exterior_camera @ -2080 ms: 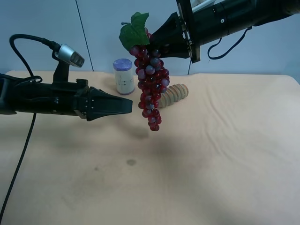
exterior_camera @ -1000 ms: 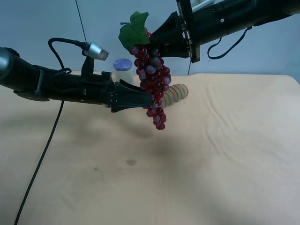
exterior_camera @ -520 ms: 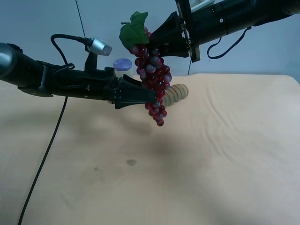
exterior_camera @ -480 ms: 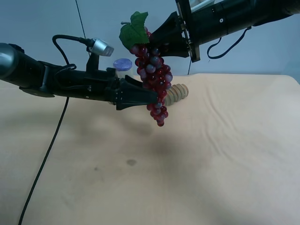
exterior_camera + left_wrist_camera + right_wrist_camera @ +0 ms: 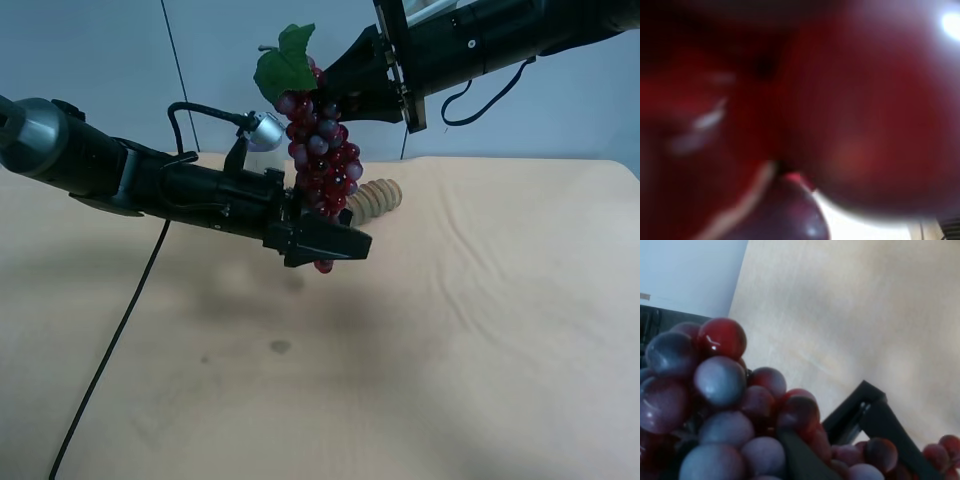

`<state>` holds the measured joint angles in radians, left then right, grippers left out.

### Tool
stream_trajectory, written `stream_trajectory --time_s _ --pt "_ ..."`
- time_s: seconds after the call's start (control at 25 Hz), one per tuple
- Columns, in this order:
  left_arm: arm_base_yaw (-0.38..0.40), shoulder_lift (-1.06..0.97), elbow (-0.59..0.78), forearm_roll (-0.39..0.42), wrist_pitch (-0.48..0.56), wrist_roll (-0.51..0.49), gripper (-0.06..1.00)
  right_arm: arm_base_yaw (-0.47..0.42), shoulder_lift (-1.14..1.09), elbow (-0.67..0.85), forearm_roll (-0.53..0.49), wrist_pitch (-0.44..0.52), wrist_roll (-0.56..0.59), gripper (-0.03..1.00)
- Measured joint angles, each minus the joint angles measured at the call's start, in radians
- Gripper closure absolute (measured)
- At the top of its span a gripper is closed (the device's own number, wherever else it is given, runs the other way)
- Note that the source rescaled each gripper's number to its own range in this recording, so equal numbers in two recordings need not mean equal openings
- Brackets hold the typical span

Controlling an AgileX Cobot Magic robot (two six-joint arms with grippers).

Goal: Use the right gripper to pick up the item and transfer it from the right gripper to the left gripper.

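As they hang, round grapes [image 5: 325, 160] seem glossy.

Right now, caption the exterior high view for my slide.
Mid-air handover: shut right gripper holds bunch of dark red artificial grapes by its top; open left gripper flanks its lower end.

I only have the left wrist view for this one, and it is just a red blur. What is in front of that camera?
Observer: The grape bunch. The left gripper, jaws open, is at its lower end.
Operator: Is the bunch hanging free?
Observer: No, the right gripper holds its top, beside the green leaf.
Operator: Anything else nearby?
Observer: A ridged tan roll lies on the table behind the bunch.
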<state>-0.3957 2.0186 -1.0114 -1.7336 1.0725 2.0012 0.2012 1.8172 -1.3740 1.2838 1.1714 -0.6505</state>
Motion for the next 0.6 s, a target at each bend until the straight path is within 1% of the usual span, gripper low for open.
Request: stream_trajectory --time_s 0.12,0.28,0.4,0.6 --pt "0.040 0.000 -0.004 0.000 0.091 -0.003 -0.06 0.000 0.000 0.000 0.000 0.000 0.000 0.96" --pt "0.077 0.000 -0.042 -0.001 0.120 -0.012 -0.06 0.000 0.000 0.000 0.000 0.000 0.000 0.96" --pt "0.073 0.000 -0.059 -0.004 0.124 -0.016 -0.06 0.000 0.000 0.000 0.000 0.000 0.000 0.96" --pt "0.018 0.000 -0.059 -0.004 0.123 -0.006 -0.06 0.002 0.000 0.000 0.000 0.001 0.000 0.96"
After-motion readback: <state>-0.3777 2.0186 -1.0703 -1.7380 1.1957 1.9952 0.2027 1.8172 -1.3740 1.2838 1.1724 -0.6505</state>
